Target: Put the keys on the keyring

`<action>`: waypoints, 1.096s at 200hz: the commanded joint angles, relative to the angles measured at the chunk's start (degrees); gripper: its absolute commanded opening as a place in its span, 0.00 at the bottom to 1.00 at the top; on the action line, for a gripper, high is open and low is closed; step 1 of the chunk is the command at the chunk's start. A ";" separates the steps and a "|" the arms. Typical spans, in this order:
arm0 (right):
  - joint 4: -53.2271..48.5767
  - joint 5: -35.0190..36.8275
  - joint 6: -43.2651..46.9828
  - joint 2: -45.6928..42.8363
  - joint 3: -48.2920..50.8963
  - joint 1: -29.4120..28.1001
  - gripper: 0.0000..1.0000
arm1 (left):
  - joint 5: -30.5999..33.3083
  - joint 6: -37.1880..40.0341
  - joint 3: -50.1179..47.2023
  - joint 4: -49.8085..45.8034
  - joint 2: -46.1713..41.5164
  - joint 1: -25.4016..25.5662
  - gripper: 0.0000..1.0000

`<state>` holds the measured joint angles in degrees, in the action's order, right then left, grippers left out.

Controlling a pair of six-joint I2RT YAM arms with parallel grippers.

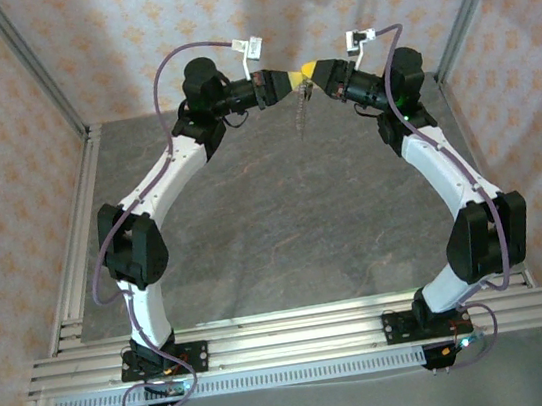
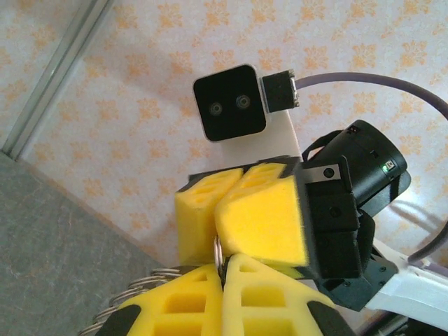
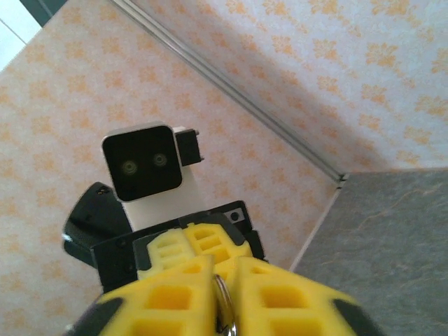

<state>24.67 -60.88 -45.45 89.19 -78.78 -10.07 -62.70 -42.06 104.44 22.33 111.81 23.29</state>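
Grippers meet tip to tip high over the far end of the table point(image 1: 253, 216), by the patterned wall point(image 1: 127, 41); the judgement is that this lets both arms work the thin loop in free air instead of pinching it off a flat surface. Left gripper point(image 1: 286, 82) has its yellow fingers point(image 2: 175, 308) pressed together on the keyring point(image 3: 222, 297), which comes out of the seam as a sliver of pale metal. More silvery loops point(image 2: 143, 288) bulge out beside the left fingers in the left wrist view. Right gripper point(image 1: 321, 71) faces it head-on with the same wire in the slit between its fingers point(image 3: 294, 301); the slit is very narrow, and I cannot tell whether it is clamped on the wire or just loose around it. Chain point(image 1: 301, 113) hangs straight down from the meeting point, free of both arms and well above the table, so the ring's weight is carried at the fingertips. Key is too small to pick out in any view, so I cannot tell whether it is on the ring. Step in hand looks like threading or a hand-over at the fingertips. No readable writing or brand: each wrist camera point(image 2: 229, 103) shows a plain black face with two lenses in a white frame, and the wall carries only an orange floral print.
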 commanded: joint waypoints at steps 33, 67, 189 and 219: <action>0.60 8.50 -0.64 -7.03 0.98 1.43 0.44 | 6.19 0.58 -3.32 6.87 -3.71 0.53 0.00; 2.14 12.12 -0.91 -11.24 5.98 2.20 0.46 | 7.76 -1.97 -4.75 10.83 -3.89 0.46 0.00; -0.78 11.40 11.63 -11.72 11.48 -0.74 0.50 | 6.37 -7.42 -4.70 17.14 -3.62 0.79 0.00; 1.64 8.85 11.57 -9.81 10.58 -0.77 0.50 | 5.84 -7.79 -4.04 17.27 -3.44 1.11 0.00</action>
<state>22.87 -49.63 -36.07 77.80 -67.16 -10.72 -55.27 -48.93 98.83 35.44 111.48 23.66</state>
